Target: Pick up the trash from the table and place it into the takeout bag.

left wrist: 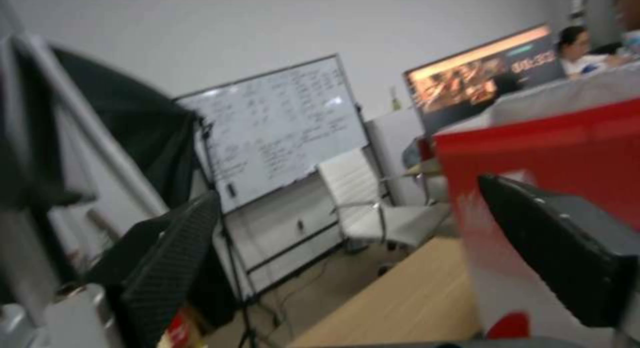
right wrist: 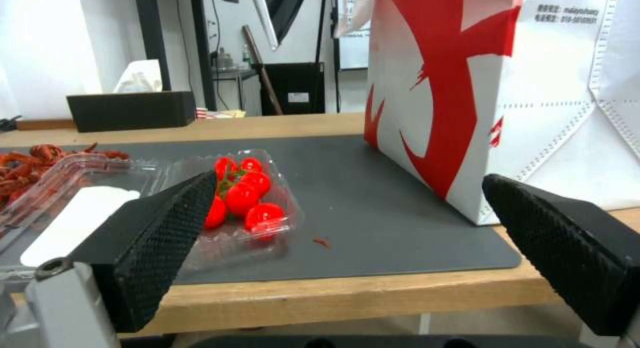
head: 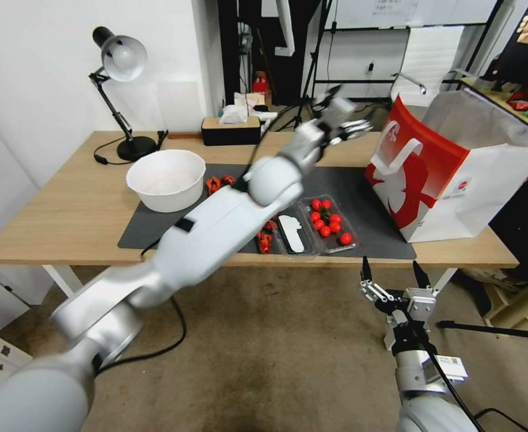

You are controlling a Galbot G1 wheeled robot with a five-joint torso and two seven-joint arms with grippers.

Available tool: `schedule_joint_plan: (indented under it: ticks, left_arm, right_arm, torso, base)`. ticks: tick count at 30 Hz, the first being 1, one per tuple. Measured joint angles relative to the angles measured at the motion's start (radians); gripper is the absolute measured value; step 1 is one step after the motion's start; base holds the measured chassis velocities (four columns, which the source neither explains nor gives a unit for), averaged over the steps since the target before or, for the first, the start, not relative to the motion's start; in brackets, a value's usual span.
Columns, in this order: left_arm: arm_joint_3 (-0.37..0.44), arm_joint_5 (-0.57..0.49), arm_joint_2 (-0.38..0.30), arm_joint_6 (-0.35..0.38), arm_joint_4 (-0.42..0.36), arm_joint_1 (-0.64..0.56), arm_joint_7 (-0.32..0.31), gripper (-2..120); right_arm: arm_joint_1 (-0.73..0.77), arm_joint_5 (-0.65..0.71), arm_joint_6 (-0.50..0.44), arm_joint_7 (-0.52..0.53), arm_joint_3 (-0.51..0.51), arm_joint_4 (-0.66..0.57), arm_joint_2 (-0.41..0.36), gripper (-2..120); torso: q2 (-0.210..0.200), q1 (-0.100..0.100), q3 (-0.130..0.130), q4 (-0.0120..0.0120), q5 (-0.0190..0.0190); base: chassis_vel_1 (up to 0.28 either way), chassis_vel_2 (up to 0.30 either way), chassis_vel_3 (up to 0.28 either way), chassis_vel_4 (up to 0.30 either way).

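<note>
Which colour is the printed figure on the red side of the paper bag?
White, on the large red-and-white paper takeout bag; the head view shows it best.

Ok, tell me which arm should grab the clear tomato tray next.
Right, probably. The right gripper hangs open just off the table edge, facing the clear tomato tray. The left gripper is raised, open, near the takeout bag.

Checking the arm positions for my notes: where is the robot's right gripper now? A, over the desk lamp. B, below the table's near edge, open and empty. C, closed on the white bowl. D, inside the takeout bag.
B: the right gripper sits below the table's near edge, fingers spread with nothing between them, facing the cherry tomato tray and takeout bag.
</note>
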State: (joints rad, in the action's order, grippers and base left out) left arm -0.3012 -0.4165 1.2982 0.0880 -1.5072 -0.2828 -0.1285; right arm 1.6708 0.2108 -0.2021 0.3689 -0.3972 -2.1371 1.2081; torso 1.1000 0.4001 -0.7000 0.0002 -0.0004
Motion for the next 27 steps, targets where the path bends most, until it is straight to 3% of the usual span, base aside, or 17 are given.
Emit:
schedule_joint_plan:
  ticks: [7,11,14,17,19,20,22,27]
  left_arm:
    - [0.197,0.031,-0.129,0.073,-0.217,-0.26,0.0,100]
    - [0.268,0.046,-0.155,0.091,-0.291,-0.355,0.001,100]
    - [0.384,0.068,-0.188,0.102,-0.401,-0.497,0.005,100]
    - [0.418,0.08,-0.199,0.103,-0.436,-0.556,0.007,100]
    - [0.476,0.107,-0.21,0.102,-0.504,-0.677,0.006,100]
    - [0.476,0.107,-0.21,0.102,-0.504,-0.677,0.006,100]
    - [0.529,0.134,-0.206,0.102,-0.577,-0.799,0.003,100]
    - [0.621,0.17,-0.181,0.091,-0.691,-0.967,0.003,100]
  right_arm:
    - [-0.002,0.004,0.002,-0.001,0.004,-0.007,-0.002,100]
    - [0.003,0.004,0.002,-0.003,0.006,-0.014,-0.001,100]
    - [0.019,0.003,0.002,-0.008,0.006,-0.035,0.0,100]
    - [0.03,0.001,0.002,-0.012,0.006,-0.048,0.001,100]
    - [0.061,-0.009,0.001,-0.021,0.004,-0.076,0.008,100]
    - [0.061,-0.009,0.001,-0.021,0.004,-0.076,0.008,100]
    - [0.097,-0.025,0.0,-0.032,0.003,-0.107,0.02,100]
    - [0.145,-0.055,0.0,-0.045,0.003,-0.151,0.04,100]
  torso:
    - [0.0,0.0,0.0,-0.0002,0.0001]
    - [0.0,0.0,0.0,-0.0002,-0.0001]
    - [0.0,0.0,0.0,-0.0001,0.0004]
    - [0.0,0.0,0.0,-0.0003,0.0]
    - [0.0,0.0,0.0,-0.0004,0.0004]
    - [0.0,0.0,0.0,-0.0004,0.0004]
    - [0.0,0.0,0.0,-0.0005,0.0001]
    - [0.0,0.0,0.0,-0.0003,0.0005]
  base:
    - [0.0,0.0,0.0,0.0]
    - [0.0,0.0,0.0,0.0]
    - [0.0,0.0,0.0,0.0]
    - [0.0,0.0,0.0,0.0]
    - [0.0,0.0,0.0,0.0]
    - [0.0,0.0,0.0,0.0]
    - [0.0,0.0,0.0,0.0]
    - [0.0,0.0,0.0,0.0]
